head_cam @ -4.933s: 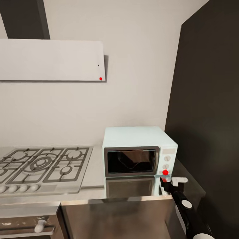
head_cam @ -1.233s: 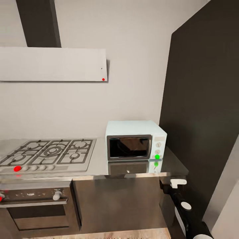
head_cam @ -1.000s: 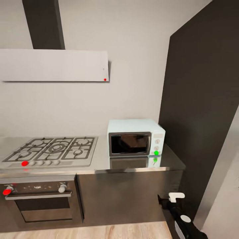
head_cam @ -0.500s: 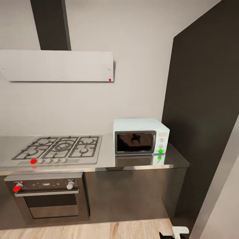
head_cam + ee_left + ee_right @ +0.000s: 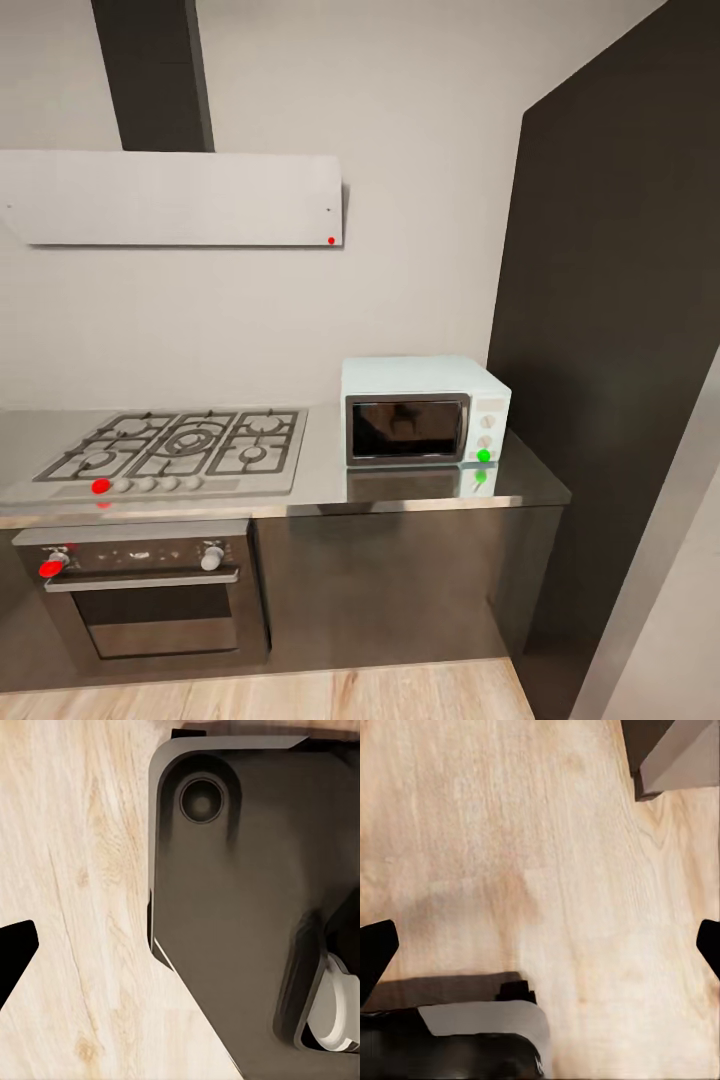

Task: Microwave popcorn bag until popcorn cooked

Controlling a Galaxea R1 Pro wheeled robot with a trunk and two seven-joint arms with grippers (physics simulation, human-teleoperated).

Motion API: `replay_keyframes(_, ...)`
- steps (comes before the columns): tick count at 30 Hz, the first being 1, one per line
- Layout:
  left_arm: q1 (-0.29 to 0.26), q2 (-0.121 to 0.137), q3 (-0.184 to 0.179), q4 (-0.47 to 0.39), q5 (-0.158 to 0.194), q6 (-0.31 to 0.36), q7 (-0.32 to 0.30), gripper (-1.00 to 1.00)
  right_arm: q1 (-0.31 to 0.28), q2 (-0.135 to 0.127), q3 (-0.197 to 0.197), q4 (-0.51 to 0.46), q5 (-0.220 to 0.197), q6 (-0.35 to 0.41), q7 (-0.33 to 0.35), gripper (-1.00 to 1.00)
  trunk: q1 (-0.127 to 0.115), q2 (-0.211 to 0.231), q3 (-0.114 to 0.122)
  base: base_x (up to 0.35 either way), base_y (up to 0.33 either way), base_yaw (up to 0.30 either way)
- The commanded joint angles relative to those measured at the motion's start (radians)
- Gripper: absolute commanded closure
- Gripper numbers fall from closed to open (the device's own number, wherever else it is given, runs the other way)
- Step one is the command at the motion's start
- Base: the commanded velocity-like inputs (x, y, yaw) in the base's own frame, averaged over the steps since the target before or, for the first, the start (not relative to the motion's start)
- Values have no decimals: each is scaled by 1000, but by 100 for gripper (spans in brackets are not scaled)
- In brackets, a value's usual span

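While the microwave (image 5: 425,411) stood at centre right of the head view on the countertop (image 5: 320,480), its door was closed and the dark glass hid whatever lay inside; a green dot (image 5: 484,456) glowed on its panel. Left of it lay the gas hob (image 5: 170,450). Both wrist views faced wooden floor (image 5: 547,855); the right gripper (image 5: 540,952) was spread wide, and the left gripper's (image 5: 15,956) state I could not tell.

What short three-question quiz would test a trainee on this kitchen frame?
1. True or false: the microwave door is shut.
2. What colour is the dot on the microwave's side panel: A red, B green, C blue?
3. Fill in: the microwave stands on the countertop between the gas hob and the dark ____ panel.

Key: 1 true; 2 B; 3 wall.
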Motion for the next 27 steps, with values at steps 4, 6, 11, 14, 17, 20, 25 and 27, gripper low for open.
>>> replay_keyframes(4, 0, 0, 4, -2, 0, 6, -1, -100, 192, 51, -6, 4, 11, 36, -20, -100, 0, -1, -1, 0, 0, 0)
replay_keyframes(6, 0, 0, 4, -2, 0, 6, -1, -100, 240, 71, -6, 4, 11, 97, -20, -100, 0, -1, -1, 0, 0, 0)
replay_keyframes(11, 0, 0, 4, -2, 0, 6, -1, -100, 271, 83, -12, -12, 13, 148, -20, -100, 0, -1, -1, 0, 0, 0)
replay_keyframes(14, 0, 0, 4, -2, 0, 6, -1, -100, 273, 82, -12, -66, 13, 136, -20, -100, 0, -1, -1, 0, 0, 0)
replay_keyframes(17, 0, 0, 4, -2, 0, 6, -1, -100, 273, 82, -16, -88, 10, 130, -21, -100, 0, -1, -1, 0, 0, 0)
replay_keyframes(20, 0, 0, 4, -2, 0, 6, -1, -100, 273, 81, -13, -92, 11, 130, -21, -100, 0, -1, -1, 0, 0, 0)
replay_keyframes(25, 0, 0, 4, -2, 1, 6, -1, -100, 273, 81, -15, -92, 11, 129, -21, -100, 0, -1, -1, 0, 0, 0)
replay_keyframes(27, 0, 0, 4, -2, 0, 6, -1, -100, 273, 81, -15, -92, 11, 129, -21, -100, 0, -1, -1, 0, 0, 0)
